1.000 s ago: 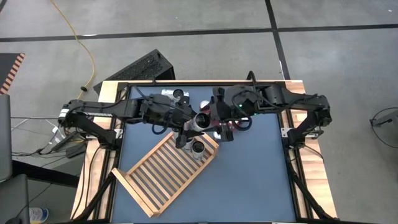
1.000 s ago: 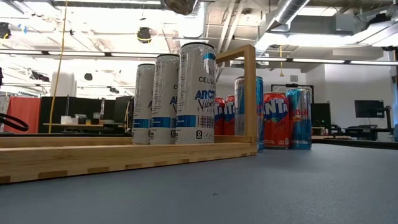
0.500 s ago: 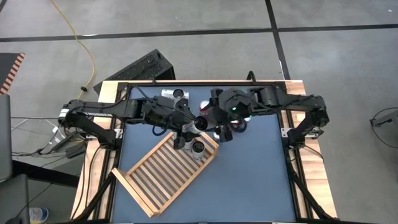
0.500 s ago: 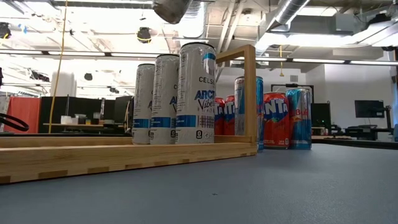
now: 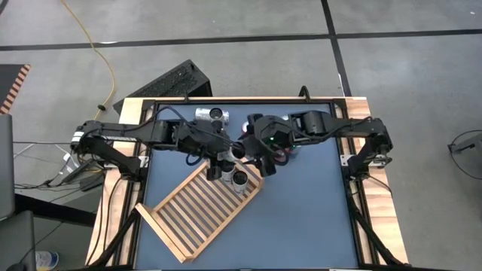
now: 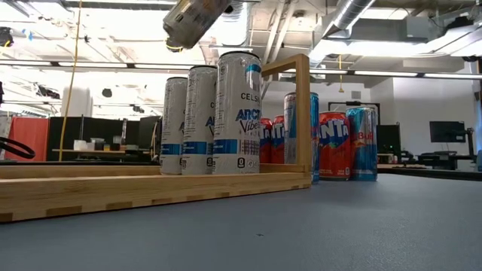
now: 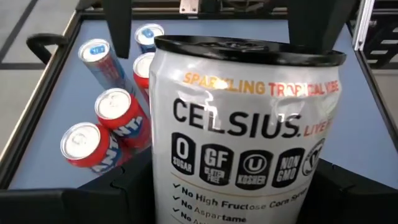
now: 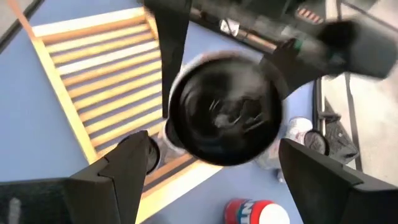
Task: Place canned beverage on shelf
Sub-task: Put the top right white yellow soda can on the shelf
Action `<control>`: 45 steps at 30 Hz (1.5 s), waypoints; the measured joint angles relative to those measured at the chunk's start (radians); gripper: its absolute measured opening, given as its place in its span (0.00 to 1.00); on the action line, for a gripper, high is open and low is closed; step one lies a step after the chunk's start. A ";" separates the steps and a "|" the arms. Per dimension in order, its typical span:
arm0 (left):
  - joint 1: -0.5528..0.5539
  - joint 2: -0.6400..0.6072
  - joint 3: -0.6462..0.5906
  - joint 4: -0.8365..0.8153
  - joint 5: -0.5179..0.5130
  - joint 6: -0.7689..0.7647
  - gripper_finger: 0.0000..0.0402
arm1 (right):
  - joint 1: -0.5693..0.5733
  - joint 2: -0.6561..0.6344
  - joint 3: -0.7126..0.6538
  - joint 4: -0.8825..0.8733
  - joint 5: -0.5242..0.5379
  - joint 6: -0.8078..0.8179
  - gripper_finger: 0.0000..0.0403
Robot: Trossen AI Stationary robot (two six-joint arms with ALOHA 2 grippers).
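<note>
Wooden slatted shelf (image 5: 202, 211) lies diagonally on the blue worktop (image 5: 301, 218); standing cans (image 5: 239, 179) fill its far corner. High view: left hand (image 5: 230, 153) hangs just above that corner, clamped on a white can (image 5: 238, 150); right hand (image 5: 252, 147) is beside it, fingers apart. Low view: the held can (image 6: 193, 20) is tilted, above three tall cans (image 6: 212, 113) standing on the shelf (image 6: 151, 190). Left wrist view: fingers grip the Celsius can (image 7: 249, 137); red cans (image 7: 106, 134) stand off the shelf. Right wrist view: fingers (image 8: 127, 165) spread around the can's top, not touching.
</note>
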 joint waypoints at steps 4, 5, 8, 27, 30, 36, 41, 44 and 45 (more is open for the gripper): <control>0.000 0.020 0.001 0.002 -0.001 0.001 0.64 | 0.000 -0.001 0.000 0.039 0.000 -0.004 0.80; 0.000 0.030 0.000 -0.004 0.007 0.001 0.64 | 0.000 -0.001 0.000 0.046 0.000 -0.008 0.80; 0.000 0.048 0.000 0.027 0.028 -0.003 0.64 | 0.000 0.002 0.000 0.042 -0.001 -0.018 0.80; 0.000 0.049 0.000 0.047 0.014 -0.005 0.64 | -0.001 0.004 0.000 0.022 -0.010 -0.021 0.77; 0.000 0.049 0.000 0.055 0.014 -0.005 0.64 | -0.001 0.009 0.000 0.022 -0.038 -0.020 0.76; 0.000 0.049 0.000 0.061 0.015 -0.005 0.64 | 0.004 0.050 -0.001 0.025 -0.033 -0.003 0.75; -0.001 0.049 0.000 0.047 0.017 -0.005 0.64 | 0.010 0.051 -0.001 0.023 -0.029 -0.003 0.71; -0.001 0.048 0.000 0.038 0.017 -0.002 0.64 | 0.011 0.051 -0.001 0.023 -0.023 -0.002 0.70; -0.001 0.048 0.000 0.038 0.016 0.000 0.64 | 0.011 0.051 -0.001 0.023 -0.020 -0.002 0.70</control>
